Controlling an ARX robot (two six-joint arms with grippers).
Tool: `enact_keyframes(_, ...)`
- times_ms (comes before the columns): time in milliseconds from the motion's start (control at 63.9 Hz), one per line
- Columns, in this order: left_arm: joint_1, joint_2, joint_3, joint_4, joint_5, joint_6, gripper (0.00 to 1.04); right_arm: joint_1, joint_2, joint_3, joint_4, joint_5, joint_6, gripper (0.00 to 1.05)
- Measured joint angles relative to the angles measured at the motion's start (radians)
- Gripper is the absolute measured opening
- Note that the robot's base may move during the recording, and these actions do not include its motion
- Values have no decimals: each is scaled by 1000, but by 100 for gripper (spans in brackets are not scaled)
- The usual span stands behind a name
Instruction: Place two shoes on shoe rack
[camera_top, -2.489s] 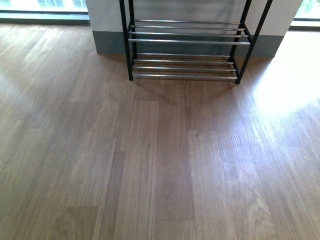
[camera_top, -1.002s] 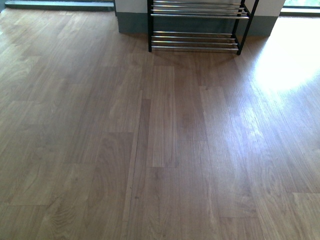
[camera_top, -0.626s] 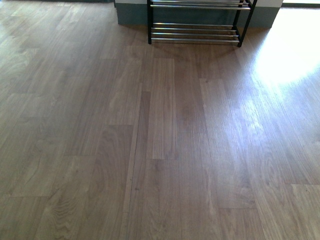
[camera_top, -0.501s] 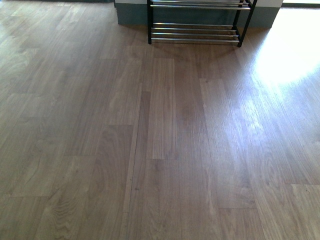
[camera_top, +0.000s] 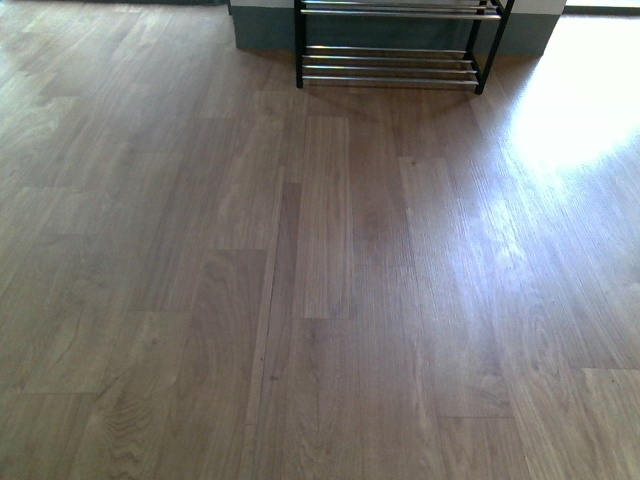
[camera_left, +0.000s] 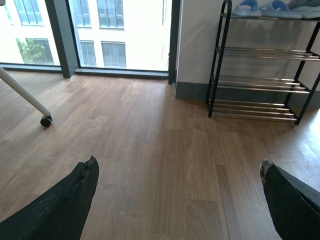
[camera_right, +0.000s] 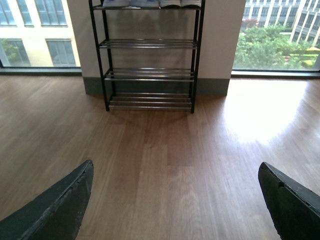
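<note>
Straight ahead across bare floor stands the shoe rack (camera_right: 148, 75); both grippers gape empty.
Shoes seemingly already on top tier (camera_right: 150, 4).

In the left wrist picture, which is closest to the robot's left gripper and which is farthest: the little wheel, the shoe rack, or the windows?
1. Little wheel, on the floor by the white leg.
2. Shoe rack, against the wall.
3. Windows, at the back.
</note>
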Motion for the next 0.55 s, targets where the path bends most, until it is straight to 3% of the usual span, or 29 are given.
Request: enact_keyframes(548, 0, 0, 0, 0, 0, 0, 95, 0, 0, 0, 0, 0, 0, 96)
